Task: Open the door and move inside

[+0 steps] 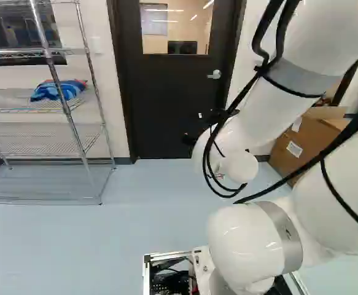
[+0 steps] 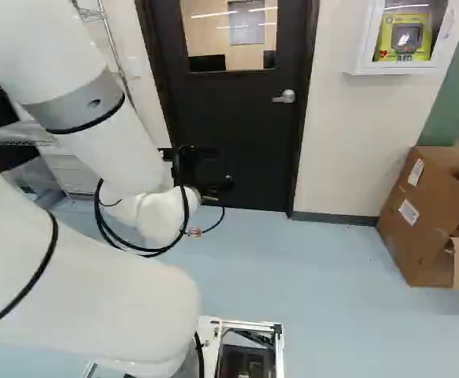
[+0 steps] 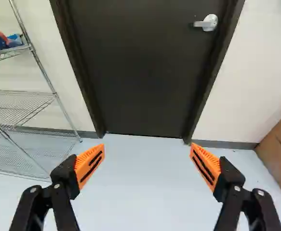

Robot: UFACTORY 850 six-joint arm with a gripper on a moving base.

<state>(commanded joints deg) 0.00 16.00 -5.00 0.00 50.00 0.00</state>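
My gripper (image 2: 186,164) shows black against the lower part of the dark door (image 2: 237,118) in the right base view. The wrist view has the gripper (image 3: 147,149) with its orange-padded fingers wide apart and nothing between them. Ahead of them stands the door (image 3: 135,67), closed in its dark frame. Its silver lever handle (image 3: 208,22) is farther off, up the door on the side of the cardboard box, and the gripper does not touch it. The same handle (image 1: 214,74) is visible in the left base view, above the gripper's level.
A wire shelf rack (image 1: 62,92) with a blue bundle (image 1: 57,90) stands left of the door. Right of the door are a white wall cabinet (image 2: 402,35) and an open cardboard box (image 2: 426,216) on the floor. Pale blue floor (image 2: 323,268) lies between base and door.
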